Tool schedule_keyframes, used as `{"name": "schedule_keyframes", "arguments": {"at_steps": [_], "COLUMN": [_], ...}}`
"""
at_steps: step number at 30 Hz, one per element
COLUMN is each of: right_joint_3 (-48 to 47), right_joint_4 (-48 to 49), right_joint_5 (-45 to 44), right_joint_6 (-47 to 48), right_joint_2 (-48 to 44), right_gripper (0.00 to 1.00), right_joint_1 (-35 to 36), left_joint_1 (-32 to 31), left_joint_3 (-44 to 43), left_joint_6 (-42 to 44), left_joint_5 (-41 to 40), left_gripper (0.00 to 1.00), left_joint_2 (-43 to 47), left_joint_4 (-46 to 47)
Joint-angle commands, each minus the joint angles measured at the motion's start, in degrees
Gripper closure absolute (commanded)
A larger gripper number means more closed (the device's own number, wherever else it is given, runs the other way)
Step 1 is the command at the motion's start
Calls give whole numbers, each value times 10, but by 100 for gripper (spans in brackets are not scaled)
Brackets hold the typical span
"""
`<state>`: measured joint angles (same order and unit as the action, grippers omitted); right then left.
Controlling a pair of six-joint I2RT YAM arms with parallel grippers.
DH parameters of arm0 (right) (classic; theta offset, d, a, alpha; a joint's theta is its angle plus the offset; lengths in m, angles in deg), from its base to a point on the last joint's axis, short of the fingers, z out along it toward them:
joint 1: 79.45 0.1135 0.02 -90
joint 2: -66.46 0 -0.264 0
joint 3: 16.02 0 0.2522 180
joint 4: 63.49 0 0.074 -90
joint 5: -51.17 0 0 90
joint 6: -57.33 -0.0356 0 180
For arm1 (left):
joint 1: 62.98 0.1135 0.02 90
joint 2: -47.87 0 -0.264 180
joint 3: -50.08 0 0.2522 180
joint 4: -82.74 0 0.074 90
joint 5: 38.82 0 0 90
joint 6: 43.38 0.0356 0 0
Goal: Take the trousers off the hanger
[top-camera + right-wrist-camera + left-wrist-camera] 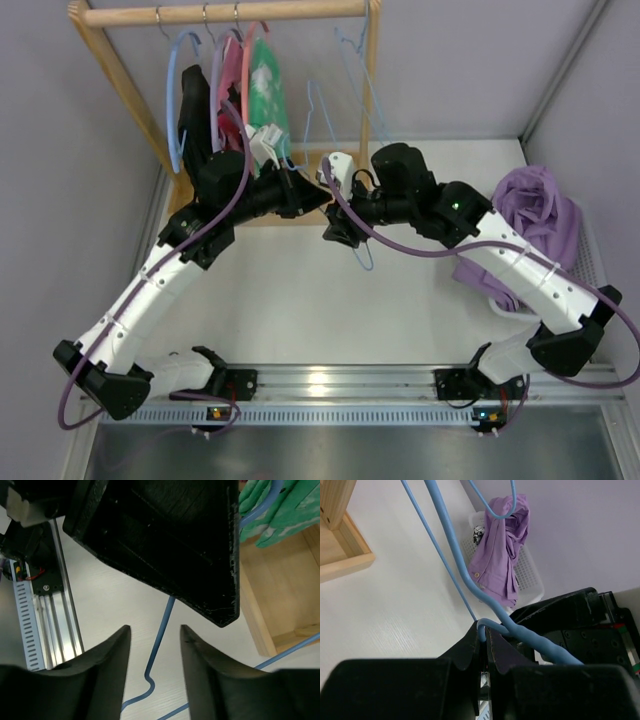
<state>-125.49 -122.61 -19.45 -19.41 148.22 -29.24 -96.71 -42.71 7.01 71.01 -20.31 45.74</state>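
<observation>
The lilac trousers [540, 205] lie bunched in a white basket [532, 577] at the right, off the hanger; the left wrist view shows them there too [502, 555]. My left gripper [313, 196] is shut on the thin light-blue wire hanger [455, 555], pinching a bend of it at the fingertips [485, 631]. My right gripper [336, 232] is open around the same hanger. One wire of the hanger [159, 642] runs through the gap between its fingers [155, 630] without touching either. A rounded end of the hanger's shoulder [364, 262] pokes out below the right gripper.
A wooden rack [220, 12] stands at the back left. It carries a thick blue hanger [172, 100], a black garment [195, 110], a pink hanger and a green printed garment [268, 90]. Its wooden base [345, 555] is close behind the grippers. A metal rail [330, 380] runs along the near edge.
</observation>
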Motion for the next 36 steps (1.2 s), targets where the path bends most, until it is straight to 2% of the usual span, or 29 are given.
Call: {"name": "schedule_keyframes", "arguments": {"at_steps": [1, 2, 3, 6, 9, 10, 11, 13, 14, 20, 21, 24, 32, 36], "right_joint_3": [-35, -37, -39, -47, -41, -38, -36, -38, -41, -46, -46, -49, -88, -147], "right_joint_4": [49, 53, 53, 48, 56, 61, 63, 77, 84, 126, 128, 127, 124, 123], "right_joint_5": [-3, 0, 3, 36, 66, 82, 87, 108, 114, 164, 164, 150, 114, 121], "right_joint_6": [-17, -19, -23, -35, -52, -60, -67, -93, -103, -221, -227, -251, -275, -273], "right_joint_2": [8, 9, 9, 11, 6, 2, 0, -4, -5, 4, 5, 9, 24, 74], "right_gripper": [60, 67, 82, 100, 100, 100, 100, 100, 100, 100, 100, 100, 100, 100], "right_joint_1": [5, 6, 5, 5, 4, 3, -3, -14, -20, -89, -95, -113, -128, -144], "left_joint_1": [-3, -3, -2, -2, -2, -2, -1, -1, -1, -1, 0, -1, 2, 3], "left_joint_3": [-29, -30, -31, -31, -31, -29, -29, -27, -26, -26, -25, -24, -10, -10], "left_joint_6": [-8, -7, -8, -4, 4, 9, 13, 26, 31, 59, 63, 74, 120, 154], "left_joint_5": [-4, -5, -7, -16, -22, -23, -27, -35, -44, -61, -67, -79, -89, -100], "left_gripper": [100, 100, 100, 100, 100, 95, 83, 73, 61, 38, 23, 1, 1, 1], "left_joint_2": [-4, -4, -3, 1, 3, 4, 7, 11, 16, 31, 32, 40, 72, 82], "left_joint_4": [20, 20, 20, 18, 19, 19, 19, 19, 19, 18, 18, 9, 9, 4]}}
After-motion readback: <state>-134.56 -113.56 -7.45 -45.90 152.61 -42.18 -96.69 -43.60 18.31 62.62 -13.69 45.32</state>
